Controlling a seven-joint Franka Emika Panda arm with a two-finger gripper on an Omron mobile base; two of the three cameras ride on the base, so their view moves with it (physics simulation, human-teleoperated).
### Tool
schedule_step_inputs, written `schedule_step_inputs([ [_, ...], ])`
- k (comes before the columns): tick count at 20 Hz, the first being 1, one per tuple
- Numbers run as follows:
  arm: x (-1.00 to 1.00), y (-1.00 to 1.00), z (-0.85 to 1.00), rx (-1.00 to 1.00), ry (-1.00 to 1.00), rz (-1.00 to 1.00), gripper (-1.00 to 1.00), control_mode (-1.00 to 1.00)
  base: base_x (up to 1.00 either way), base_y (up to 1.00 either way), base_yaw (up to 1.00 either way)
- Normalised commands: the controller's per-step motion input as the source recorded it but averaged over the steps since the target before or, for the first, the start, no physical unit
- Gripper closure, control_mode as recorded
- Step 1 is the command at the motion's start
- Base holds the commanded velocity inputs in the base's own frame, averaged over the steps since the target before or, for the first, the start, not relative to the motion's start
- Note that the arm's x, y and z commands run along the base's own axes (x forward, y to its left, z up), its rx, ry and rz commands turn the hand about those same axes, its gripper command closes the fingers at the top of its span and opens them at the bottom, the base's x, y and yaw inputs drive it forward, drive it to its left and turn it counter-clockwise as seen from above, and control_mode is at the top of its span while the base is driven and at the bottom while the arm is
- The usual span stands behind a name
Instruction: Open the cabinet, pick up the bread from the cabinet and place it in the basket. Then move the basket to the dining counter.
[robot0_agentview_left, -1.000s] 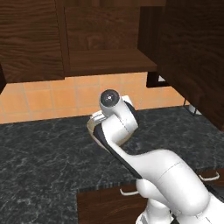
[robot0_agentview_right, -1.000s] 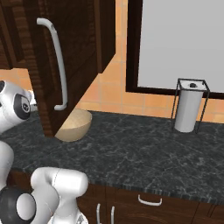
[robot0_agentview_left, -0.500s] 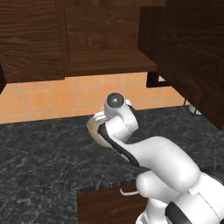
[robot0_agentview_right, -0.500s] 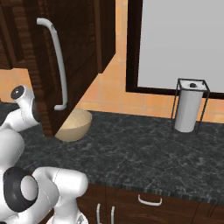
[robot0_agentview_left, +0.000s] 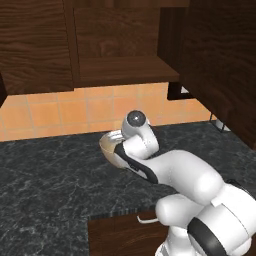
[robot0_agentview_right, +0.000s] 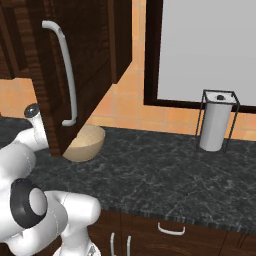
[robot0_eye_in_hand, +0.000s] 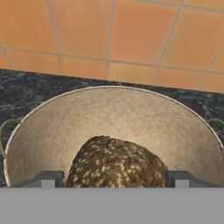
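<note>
Your hand view alone reveals the seeded bread (robot0_eye_in_hand: 117, 162) between the gripper (robot0_eye_in_hand: 114, 178) fingertips, over the basket (robot0_eye_in_hand: 52, 127); grip unclear.

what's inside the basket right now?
In the hand view a seeded brown bread sits between the fingertips over the basket bowl. Its underside is covered, so I cannot tell whether it rests on the bottom.

Bread (robot0_eye_in_hand: 117, 162) lower part cut off at frame bottom; basket (robot0_agentview_left: 109, 146) partly hidden behind gripper; claw (robot0_eye_in_hand: 116, 178) grip unclear.
</note>
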Motion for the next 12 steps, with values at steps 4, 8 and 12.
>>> schedule_step_inputs([
  [4,0.41,-0.01,-0.01,0.07,0.02,0.00,1.00,-1.00,0.00,0.00,0.00],
  [8,0.08,0.00,-0.08,0.06,0.00,0.00,1.00,-1.00,0.00,0.00,0.00],
  [12,0.03,0.00,-0.10,0.06,0.00,0.00,1.00,-1.00,0.00,0.00,0.00],
])
